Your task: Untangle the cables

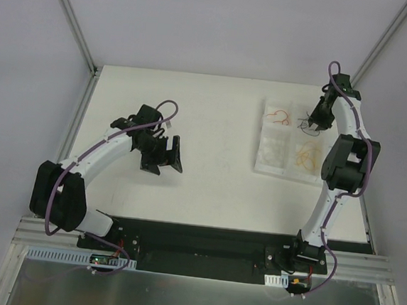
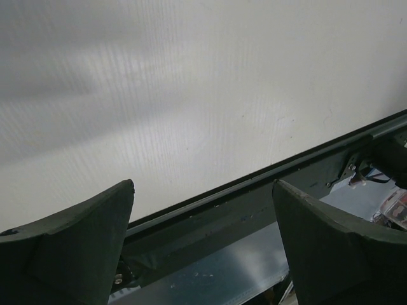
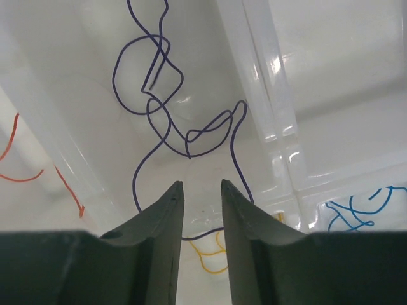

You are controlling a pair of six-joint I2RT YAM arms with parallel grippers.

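Tangle of purple cable (image 3: 148,108) just ahead of your right hand (image 3: 201,184), fingers narrowly apart; left hand (image 2: 203,184) wide open. Hard pulling may tighten knots.

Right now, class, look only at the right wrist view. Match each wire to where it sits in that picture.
Wires:
1. purple wire
2. red wire
3. blue wire
4. yellow wire

Places:
A. lower right corner
B. left edge
C. low down, seen in the gap between the jaws
D. centre, looping above the jaws

Pairs: 1-D, 2-B, 3-A, 4-C
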